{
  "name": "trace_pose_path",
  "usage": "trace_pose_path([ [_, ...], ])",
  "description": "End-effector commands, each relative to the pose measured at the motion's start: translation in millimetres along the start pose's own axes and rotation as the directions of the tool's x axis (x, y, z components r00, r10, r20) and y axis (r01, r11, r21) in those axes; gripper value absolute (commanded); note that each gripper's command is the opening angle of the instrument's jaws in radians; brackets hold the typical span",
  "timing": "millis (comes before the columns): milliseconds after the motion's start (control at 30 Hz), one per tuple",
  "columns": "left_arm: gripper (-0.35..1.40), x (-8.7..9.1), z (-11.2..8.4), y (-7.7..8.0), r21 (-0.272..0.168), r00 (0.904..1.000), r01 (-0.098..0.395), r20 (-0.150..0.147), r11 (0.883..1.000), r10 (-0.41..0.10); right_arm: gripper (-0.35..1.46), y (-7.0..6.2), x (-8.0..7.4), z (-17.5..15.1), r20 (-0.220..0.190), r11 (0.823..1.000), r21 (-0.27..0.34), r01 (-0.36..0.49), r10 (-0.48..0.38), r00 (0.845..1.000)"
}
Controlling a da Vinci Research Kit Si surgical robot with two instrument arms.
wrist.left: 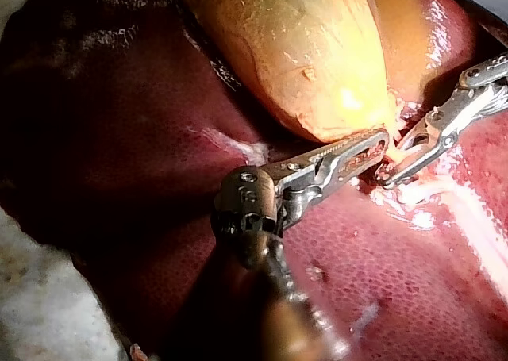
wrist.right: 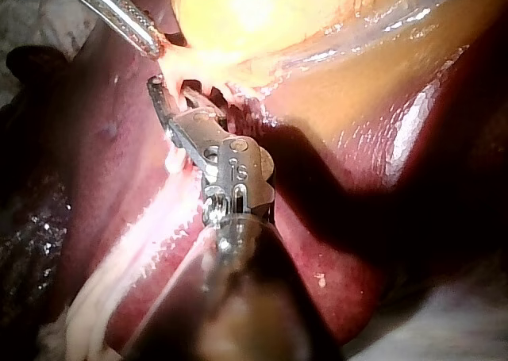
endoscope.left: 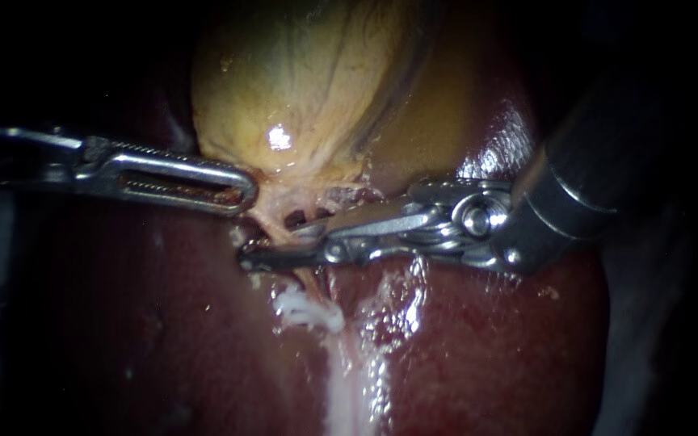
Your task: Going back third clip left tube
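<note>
The yellow gallbladder [endoscope.left: 309, 89] lies on the dark red liver [endoscope.left: 123, 323]. My left instrument [endoscope.left: 240, 194] comes in from the left, its slotted jaws shut on the pale tissue at the gallbladder's neck [endoscope.left: 272, 202]. My right instrument [endoscope.left: 272, 246] reaches in from the right, jaws open a little around a thin pale tube [endoscope.left: 280, 230] just below that neck. The right wrist view shows the same jaws [wrist.right: 176, 91] straddling the pale strands [wrist.right: 194, 79]. In the left wrist view, both instruments' tips [wrist.left: 373, 147] [wrist.left: 397, 170] meet under the gallbladder. I cannot make out a clip clearly.
A white frayed patch [endoscope.left: 310, 311] and a pale streak [endoscope.left: 349, 387] run down the liver below the jaws. Wet glare lies on the liver to the right [endoscope.left: 502, 137]. A pale cloth [wrist.left: 48, 313] edges the liver in the left wrist view.
</note>
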State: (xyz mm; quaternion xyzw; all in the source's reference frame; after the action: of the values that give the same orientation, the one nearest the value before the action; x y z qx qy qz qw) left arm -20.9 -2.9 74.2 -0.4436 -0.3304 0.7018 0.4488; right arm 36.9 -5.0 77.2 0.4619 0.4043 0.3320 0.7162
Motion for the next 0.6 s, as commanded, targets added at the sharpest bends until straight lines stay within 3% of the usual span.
trace_pose_path([
  [33,-0.35,0.0,0.0,0.0,0.001,1.0000,0.000,0.000,1.000,0.000,-0.35,0.0,0.0,0.0,0.000,1.000,0.000,-0.001,0.001,1.000],
  [200,-0.35,0.0,0.0,0.0,0.000,1.0000,0.000,0.000,1.000,0.000,-0.30,0.0,-0.1,-0.1,-0.018,1.000,-0.027,0.000,0.000,1.000],
  [267,-0.35,0.0,-0.1,0.0,0.000,1.0000,0.000,0.000,1.000,0.000,0.00,0.0,-0.1,0.0,-0.024,0.997,-0.045,0.064,-0.065,0.998],
  [333,-0.35,0.0,-0.1,0.0,0.003,1.0000,0.000,-0.001,1.000,0.000,0.23,0.0,-0.3,0.0,-0.026,0.996,-0.048,0.071,-0.072,0.997],
  [433,-0.35,-0.1,-0.1,0.0,0.003,1.0000,0.000,-0.001,1.000,0.000,0.38,0.1,-0.5,0.4,-0.033,0.996,-0.045,0.073,-0.074,0.997],
  [600,-0.35,-0.1,-0.1,-0.1,0.003,1.0000,-0.001,-0.001,1.000,0.001,0.46,0.0,-0.9,1.0,-0.042,0.999,-0.043,0.034,-0.035,0.998],
])
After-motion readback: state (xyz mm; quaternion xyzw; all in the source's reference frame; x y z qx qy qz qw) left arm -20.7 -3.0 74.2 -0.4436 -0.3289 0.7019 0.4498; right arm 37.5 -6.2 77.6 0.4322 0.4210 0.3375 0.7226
